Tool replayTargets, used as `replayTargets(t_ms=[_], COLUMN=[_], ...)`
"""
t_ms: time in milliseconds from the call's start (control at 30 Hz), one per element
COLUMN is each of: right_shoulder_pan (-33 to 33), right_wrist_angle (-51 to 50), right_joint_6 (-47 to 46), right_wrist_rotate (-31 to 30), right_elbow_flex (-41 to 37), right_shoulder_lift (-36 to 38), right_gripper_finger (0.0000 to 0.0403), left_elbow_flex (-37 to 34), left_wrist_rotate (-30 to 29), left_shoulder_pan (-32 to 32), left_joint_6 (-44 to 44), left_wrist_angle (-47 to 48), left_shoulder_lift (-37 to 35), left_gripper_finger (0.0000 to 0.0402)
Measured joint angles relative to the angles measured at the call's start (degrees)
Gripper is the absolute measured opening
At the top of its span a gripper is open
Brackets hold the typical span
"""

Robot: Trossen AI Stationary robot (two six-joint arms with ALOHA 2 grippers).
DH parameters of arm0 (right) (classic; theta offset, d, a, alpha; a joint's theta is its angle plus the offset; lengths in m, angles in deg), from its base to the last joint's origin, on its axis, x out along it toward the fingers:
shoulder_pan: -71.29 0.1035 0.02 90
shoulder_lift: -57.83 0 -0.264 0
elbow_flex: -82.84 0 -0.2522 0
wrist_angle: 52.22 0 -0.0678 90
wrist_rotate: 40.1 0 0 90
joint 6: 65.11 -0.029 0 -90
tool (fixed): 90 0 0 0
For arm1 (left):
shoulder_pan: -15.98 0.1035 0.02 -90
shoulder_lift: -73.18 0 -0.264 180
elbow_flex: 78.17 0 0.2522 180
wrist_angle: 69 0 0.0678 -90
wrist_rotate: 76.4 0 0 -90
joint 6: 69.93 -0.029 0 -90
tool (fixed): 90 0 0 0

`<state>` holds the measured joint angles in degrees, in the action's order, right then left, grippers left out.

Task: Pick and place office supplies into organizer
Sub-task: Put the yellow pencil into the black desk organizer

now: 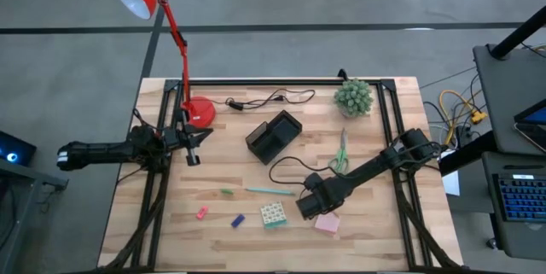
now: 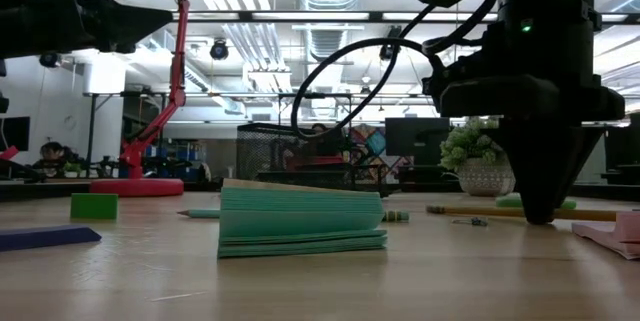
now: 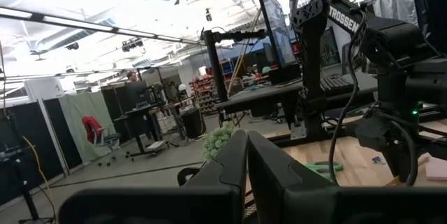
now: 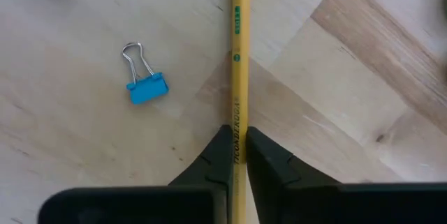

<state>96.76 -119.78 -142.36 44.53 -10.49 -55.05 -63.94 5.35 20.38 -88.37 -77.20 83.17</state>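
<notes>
My right gripper (image 1: pixel 304 206) stands low over the table's near middle, shut on a yellow wooden pencil (image 4: pixel 239 56). A small blue binder clip (image 4: pixel 145 88) lies beside the pencil. The black organizer (image 1: pixel 273 135) sits at the table's middle. Flat on the wood lie the green-handled scissors (image 1: pixel 340 153), pink sticky-note pad (image 1: pixel 327 223), green-white block (image 1: pixel 273 214), teal pen (image 1: pixel 269 191), and the green (image 1: pixel 226 192), red (image 1: pixel 202 212) and blue (image 1: pixel 238 220) pieces. My left gripper (image 1: pixel 192 156) waits shut near the lamp base, holding nothing. My right gripper pinches the pencil's printed shaft (image 4: pixel 238 123) between its two fingers, coming from above and pointing down. The pencil runs out level from between the fingertips (image 2: pixel 540 216), right at table height. Whether it is lifted off the wood cannot be told.
A red desk lamp (image 1: pixel 198 110) stands at the far left with a black cable (image 1: pixel 269 99) trailing from it. The spiky green plant ball (image 1: pixel 354 96) sits at the far right. A cable loops from the right arm (image 1: pixel 286 167) just near of the organizer.
</notes>
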Motion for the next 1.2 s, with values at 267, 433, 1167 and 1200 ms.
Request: replayTargets(t_ms=[267,433,1167,1200], right_shoulder_pan=[0.0,0.0,-3.2,-3.5], right_wrist_angle=[0.1,-0.7,-5.0,-5.0], right_joint_6=[1.1,2.9,10.8,11.8], right_wrist_rotate=[0.0,-0.3,-12.0,-12.7], right_elbow_flex=[0.0,1.3,9.2,9.9], right_shoulder_lift=[0.0,-0.3,-0.2,-0.2], right_gripper_finger=[0.0016,0.0016,0.0015,0.0015], left_elbow_flex=[0.0,0.0,0.0,0.0], left_wrist_rotate=[0.0,0.0,0.0,0.0], left_shoulder_pan=[0.0,0.0,0.0,0.0], left_joint_6=[0.0,0.0,0.0,0.0], left_wrist_angle=[0.0,0.0,-0.5,-0.5], left_shoulder_lift=[0.0,0.0,0.0,0.0], left_gripper_finger=[0.0,0.0,0.0,0.0])
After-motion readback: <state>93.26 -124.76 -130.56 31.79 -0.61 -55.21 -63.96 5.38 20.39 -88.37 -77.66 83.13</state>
